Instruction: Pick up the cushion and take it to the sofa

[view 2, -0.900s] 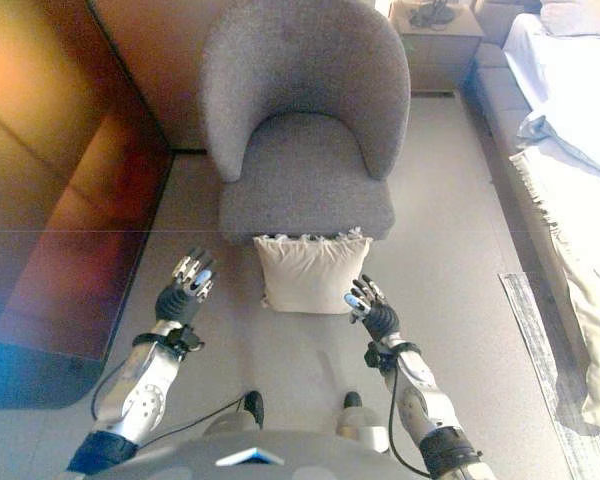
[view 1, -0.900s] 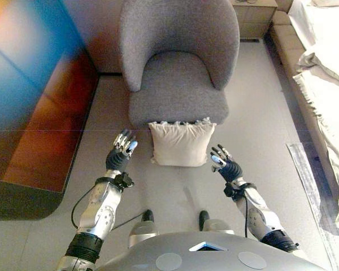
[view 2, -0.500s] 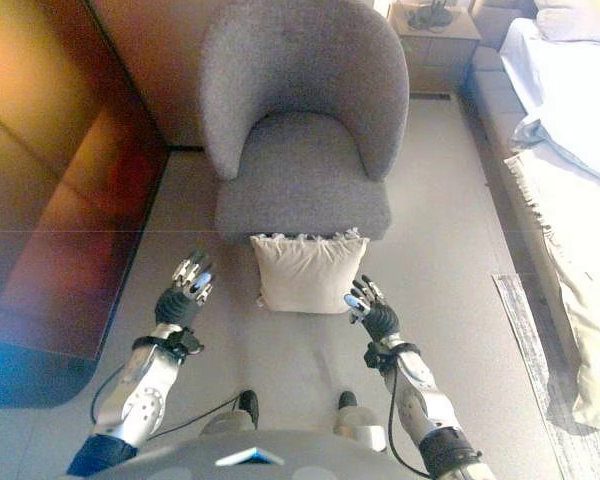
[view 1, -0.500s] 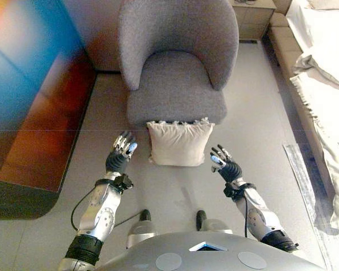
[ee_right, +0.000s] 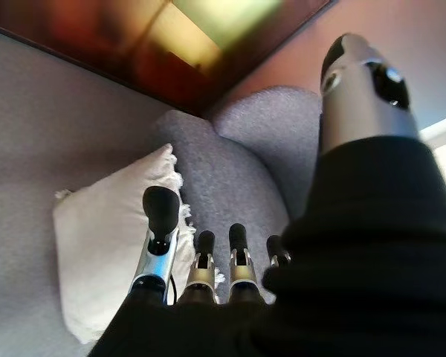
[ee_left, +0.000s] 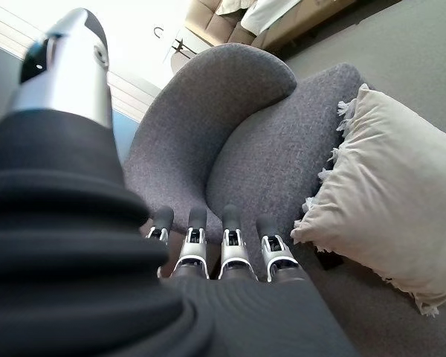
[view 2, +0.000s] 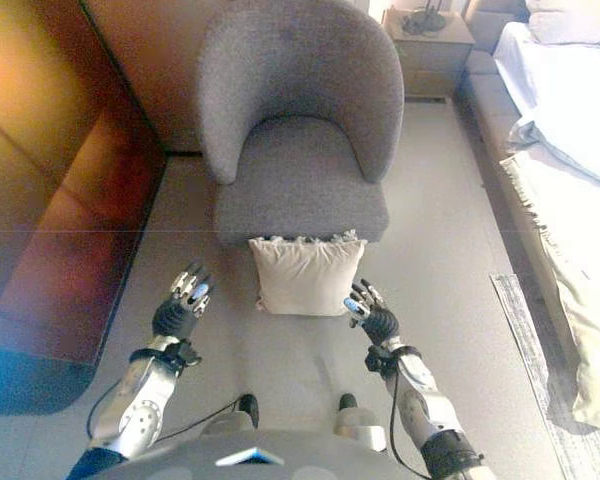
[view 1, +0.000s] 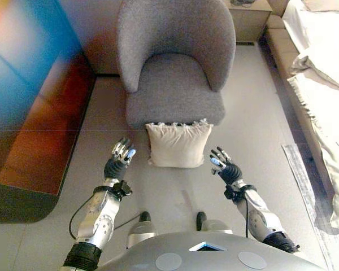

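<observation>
cushion (view 1: 178, 144) upright against armchair (view 1: 175, 62), fringe up | left robot hand (view 1: 118, 162), right robot hand (view 1: 225, 167) spread (both empty)

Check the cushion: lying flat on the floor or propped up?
Propped up. The cushion stands on its edge on the floor, its fringed top leaning against the front of the grey armchair. Neither hand touches it.

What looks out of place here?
The cushion is on the floor, leaning against the front of the armchair instead of lying on a seat. Both hands are open, one on each side of it.
</observation>
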Motion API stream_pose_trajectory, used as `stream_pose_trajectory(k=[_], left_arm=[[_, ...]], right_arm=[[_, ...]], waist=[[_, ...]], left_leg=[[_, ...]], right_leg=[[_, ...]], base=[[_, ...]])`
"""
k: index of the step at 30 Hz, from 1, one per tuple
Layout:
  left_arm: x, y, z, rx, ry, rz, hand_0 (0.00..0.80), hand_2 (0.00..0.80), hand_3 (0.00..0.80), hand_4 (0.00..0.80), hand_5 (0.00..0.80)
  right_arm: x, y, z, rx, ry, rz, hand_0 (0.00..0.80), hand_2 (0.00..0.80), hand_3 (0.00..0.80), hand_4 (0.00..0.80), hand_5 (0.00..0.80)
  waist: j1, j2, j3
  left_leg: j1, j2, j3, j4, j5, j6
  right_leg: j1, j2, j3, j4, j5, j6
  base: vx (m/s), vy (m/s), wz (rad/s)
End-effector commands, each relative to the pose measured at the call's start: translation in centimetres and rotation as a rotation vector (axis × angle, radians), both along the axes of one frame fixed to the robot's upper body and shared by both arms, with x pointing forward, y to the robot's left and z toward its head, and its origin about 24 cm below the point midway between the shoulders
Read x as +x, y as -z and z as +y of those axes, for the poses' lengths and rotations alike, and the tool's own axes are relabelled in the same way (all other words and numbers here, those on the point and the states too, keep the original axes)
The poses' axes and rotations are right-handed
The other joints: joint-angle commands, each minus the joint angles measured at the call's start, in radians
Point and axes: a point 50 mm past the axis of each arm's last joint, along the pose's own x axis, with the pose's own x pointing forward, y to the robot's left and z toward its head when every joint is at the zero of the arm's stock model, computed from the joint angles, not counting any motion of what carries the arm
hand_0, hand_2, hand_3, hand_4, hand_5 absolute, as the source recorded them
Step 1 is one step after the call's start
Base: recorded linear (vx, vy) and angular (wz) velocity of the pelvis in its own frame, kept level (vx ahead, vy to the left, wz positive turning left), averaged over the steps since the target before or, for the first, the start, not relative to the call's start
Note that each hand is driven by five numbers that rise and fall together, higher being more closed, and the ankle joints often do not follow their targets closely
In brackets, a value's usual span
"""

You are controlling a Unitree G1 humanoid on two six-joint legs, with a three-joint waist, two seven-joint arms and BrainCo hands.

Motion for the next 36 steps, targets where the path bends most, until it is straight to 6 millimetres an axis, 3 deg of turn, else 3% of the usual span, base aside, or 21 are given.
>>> stream_pose_trajectory(k=[1,4,10,14,16,17,19,22,26,29,31,33,36], left_arm=[[1.4,-2.8,1.2,-0.031,-0.045,-0.164,0.000,0.000,0.000,0.000,0.000],[1.5,-2.8,1.1,-0.043,-0.033,-0.163,0.000,0.000,0.000,0.000,0.000],[1.8,-2.8,1.3,0.009,-0.034,-0.165,0.000,0.000,0.000,0.000,0.000],[2.2,-3.1,1.9,0.035,-0.050,-0.185,0.000,0.000,0.000,0.000,0.000],[2.4,-3.1,2.3,0.044,-0.052,-0.186,0.000,0.000,0.000,0.000,0.000],[2.4,-2.9,2.5,0.042,-0.055,-0.178,0.000,0.000,0.000,0.000,0.000],[2.4,-2.9,2.9,0.047,-0.047,-0.168,0.000,0.000,0.000,0.000,0.000],[2.5,-3.0,3.0,0.054,-0.017,-0.163,0.000,0.000,0.000,0.000,0.000],[2.6,-3.4,2.5,0.046,0.006,-0.176,0.000,0.000,0.000,0.000,0.000],[2.5,-3.2,1.8,0.040,0.032,-0.173,0.000,0.000,0.000,0.000,0.000],[2.4,-3.2,1.7,0.044,0.050,-0.172,0.000,0.000,0.000,0.000,0.000],[2.1,-3.1,1.5,0.058,0.076,-0.169,0.000,0.000,0.000,0.000,0.000],[1.7,-3.0,1.6,0.064,0.073,-0.166,0.000,0.000,0.000,0.000,0.000]], right_arm=[[1.7,-2.8,-0.3,0.023,-0.012,-0.149,0.000,0.000,0.000,0.000,0.000],[1.6,-2.8,-0.7,0.025,0.003,-0.156,0.000,0.000,0.000,0.000,0.000],[1.2,-2.4,-0.5,0.061,0.045,-0.141,0.000,0.000,0.000,0.000,0.000],[1.2,-2.2,0.3,0.084,0.052,-0.155,0.000,0.000,0.000,0.000,0.000],[1.0,-1.8,0.4,0.070,0.066,-0.150,0.000,0.000,0.000,0.000,0.000],[1.0,-1.7,0.4,0.064,0.082,-0.141,0.000,0.000,0.000,0.000,0.000],[0.8,-1.7,0.1,0.059,0.105,-0.136,0.000,0.000,0.000,0.000,0.000],[0.2,-1.4,-0.7,0.059,0.160,-0.118,0.000,0.000,0.000,0.000,0.000],[-0.8,-1.0,-1.4,0.058,0.190,-0.104,0.000,0.000,0.000,0.000,0.000],[-0.4,-1.2,-1.7,0.064,0.205,-0.109,0.000,0.000,0.000,0.000,0.000],[-0.1,-1.3,-2.0,0.073,0.210,-0.111,0.000,0.000,0.000,0.000,0.000],[0.0,-1.3,-2.2,0.080,0.219,-0.110,0.000,0.000,0.000,0.000,0.000],[-0.1,-1.1,-2.3,0.085,0.208,-0.107,0.000,0.000,0.000,0.000,0.000]], waist=[[0.020,-0.052,0.038],[0.014,-0.048,0.048],[-0.011,-0.028,0.031],[-0.013,-0.012,0.038],[-0.008,-0.004,0.048],[-0.012,0.006,0.056],[-0.019,0.006,0.062],[-0.040,-0.012,0.057],[-0.085,-0.054,0.047],[-0.110,-0.075,0.050],[-0.116,-0.069,0.060],[-0.114,-0.073,0.072],[-0.110,-0.080,0.078]], left_leg=[[-0.157,-0.023,-0.026,0.338,-0.094,0.032],[-0.172,-0.046,-0.001,0.341,-0.096,0.041],[-0.068,-0.088,0.040,0.141,-0.115,0.084],[-0.079,-0.101,0.036,0.148,-0.132,0.129],[-0.092,-0.108,0.042,0.174,-0.149,0.148],[-0.087,-0.108,0.045,0.180,-0.156,0.154],[-0.074,-0.112,0.045,0.180,-0.162,0.154],[-0.049,-0.131,0.018,0.175,-0.170,0.147],[-0.017,-0.168,-0.042,0.185,-0.220,0.140],[0.018,-0.198,-0.083,0.181,-0.270,0.149],[0.043,-0.190,-0.095,0.186,-0.293,0.153],[0.076,-0.188,-0.097,0.208,-0.329,0.154],[0.098,-0.185,-0.073,0.245,-0.368,0.159]], right_leg=[[-0.053,0.029,-0.034,0.082,-0.020,-0.034],[-0.060,0.026,-0.051,0.098,-0.020,-0.028],[-0.082,-0.003,-0.066,0.147,-0.034,0.011],[-0.158,-0.035,-0.071,0.389,-0.066,0.030],[-0.205,-0.065,-0.090,0.551,-0.045,0.023],[-0.244,-0.070,-0.075,0.661,-0.012,0.018],[-0.281,-0.064,-0.053,0.720,0.017,0.016],[-0.290,-0.055,-0.012,0.604,0.056,0.024],[-0.288,-0.057,0.076,0.261,0.098,0.060],[-0.352,-0.055,0.111,0.071,0.215,0.100],[-0.390,-0.040,0.089,0.034,0.230,0.103],[-0.440,-0.050,0.038,0.028,0.256,0.102],[-0.438,-0.065,-0.016,0.106,0.251,0.093]], base=[[-0.092,0.004,0.00],[-0.036,0.059,0.04],[0.062,0.170,-0.02],[0.025,0.174,0.05],[0.019,0.215,0.10],[0.060,0.197,0.19],[0.117,0.123,0.30],[0.202,-0.016,0.33],[0.290,-0.128,0.39],[0.358,-0.110,0.53],[0.345,-0.086,0.59],[0.459,-0.110,0.29],[0.391,-0.080,0.11]])
